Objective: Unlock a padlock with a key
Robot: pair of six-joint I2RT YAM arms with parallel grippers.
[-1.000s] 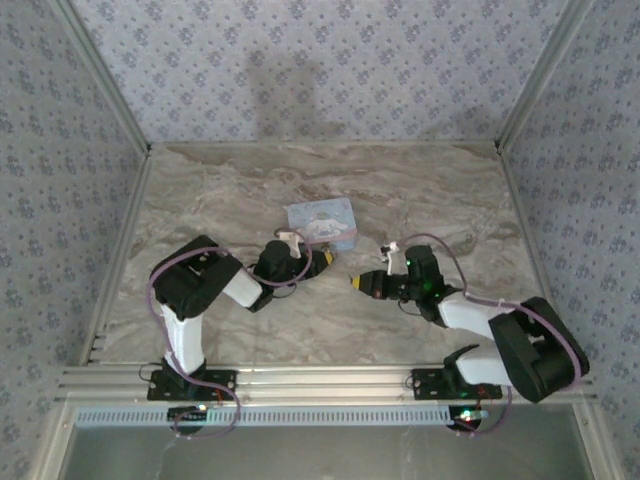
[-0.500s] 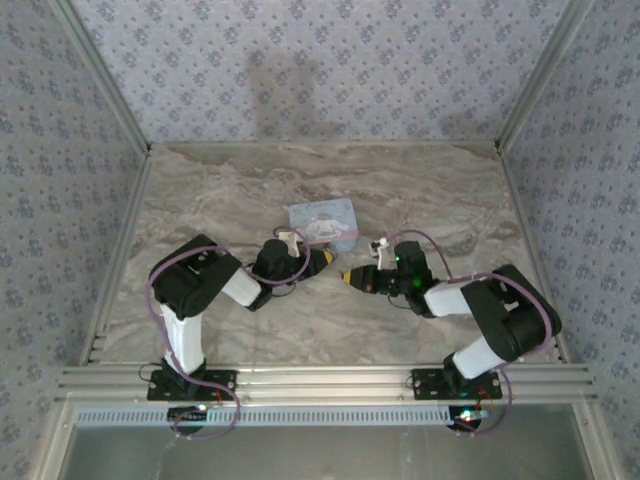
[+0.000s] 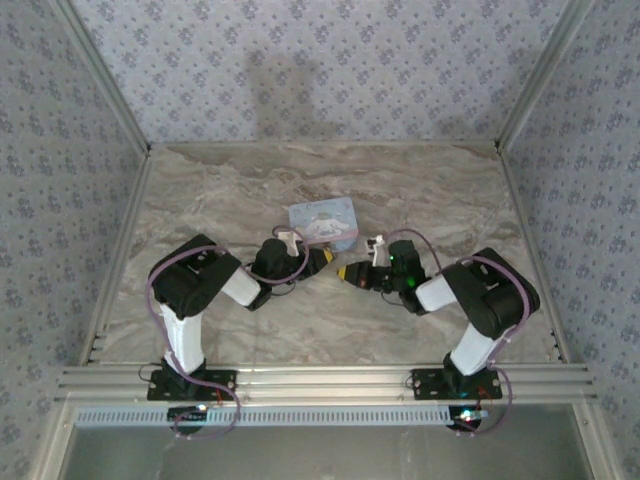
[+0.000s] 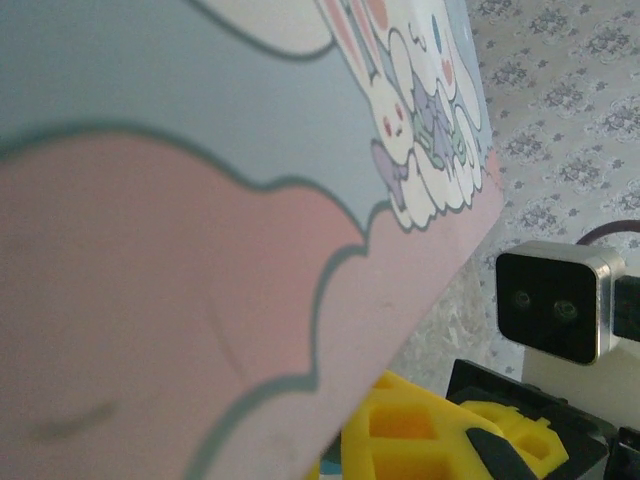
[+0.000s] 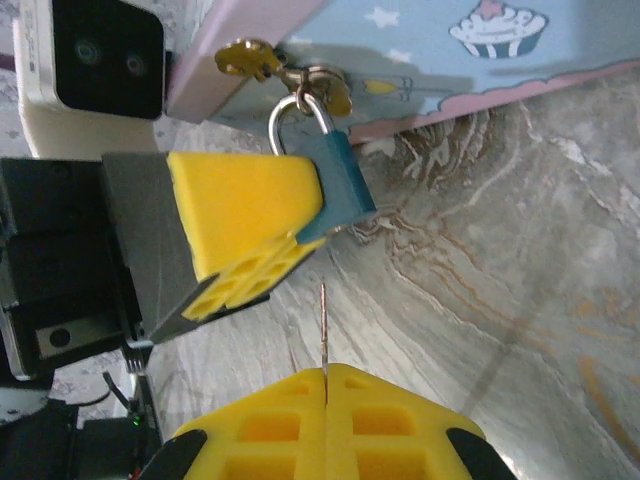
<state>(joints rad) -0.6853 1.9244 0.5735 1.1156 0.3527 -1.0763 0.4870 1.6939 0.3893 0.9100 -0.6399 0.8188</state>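
Two grippers are set close together just in front of the tin (image 3: pixel 322 222) on the marbled table (image 3: pixel 220 180). The small blue padlock (image 5: pixel 335 185) is clamped in the left gripper (image 3: pixel 322 258), with its shackle hooked at the tin's edge. A thin key (image 5: pixel 323 320) is pinched between the closed pads of the right gripper (image 5: pixel 325 375). The key is pointed at the padlock, and its tip is kept just apart from it.

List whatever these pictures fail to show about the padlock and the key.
- Keyhole: right wrist view, the left pincer covers part of the padlock.
- Key: right wrist view, edge-on, its head buried in the right pincer.
- Left wrist view: the close, blurred tin blocks the padlock.
- Top view: padlock and key too small.
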